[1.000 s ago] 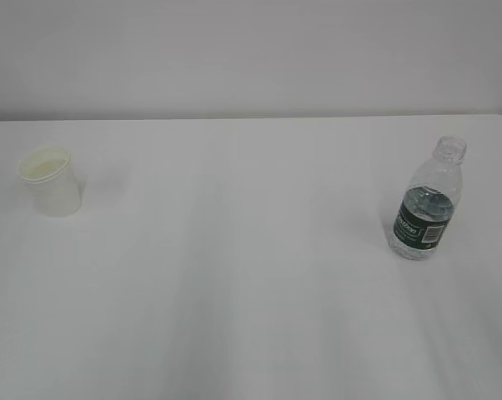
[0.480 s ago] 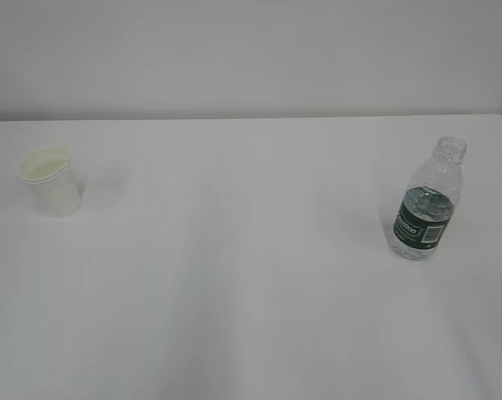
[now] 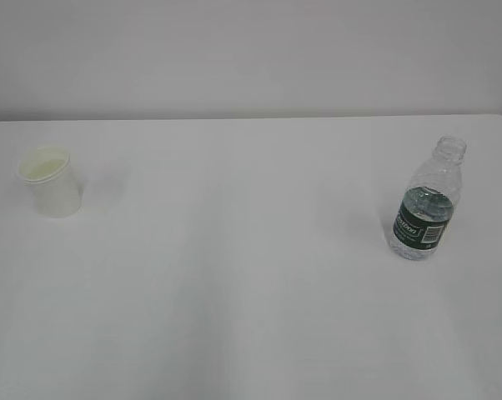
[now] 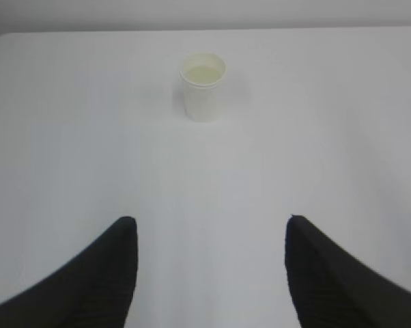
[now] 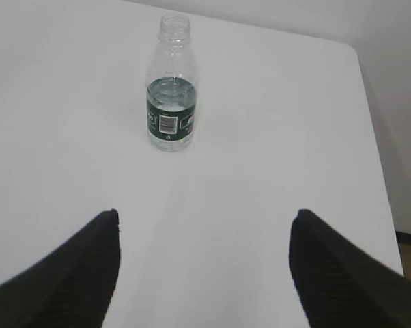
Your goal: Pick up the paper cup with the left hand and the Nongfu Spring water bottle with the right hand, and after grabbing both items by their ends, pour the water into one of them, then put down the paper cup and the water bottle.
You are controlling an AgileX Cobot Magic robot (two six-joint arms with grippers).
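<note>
While both arms hung back from their targets, the job stood at its very start: neither item had been grasped. The paper cup stood upright at the far left of the white surface, and the Nongfu Spring water bottle stood upright, uncapped, well apart from it on the right, with the water filling roughly its lower half.

From the left wrist view, the left hand had its fingers spread wide and empty, the cup sitting ahead of them and nearly centred in the gap. The right hand was likewise released, its fingers parted with nothing between them, the bottle ahead and slightly left of centre.

By my reading, the next move called for each arm to advance toward its own item, the right one correcting a little leftward, then to close around the body low enough to leave the bottle's mouth free for pouring.

Against the earlier exterior frames, cup and bottle had kept their places; no arm had entered that view.
</note>
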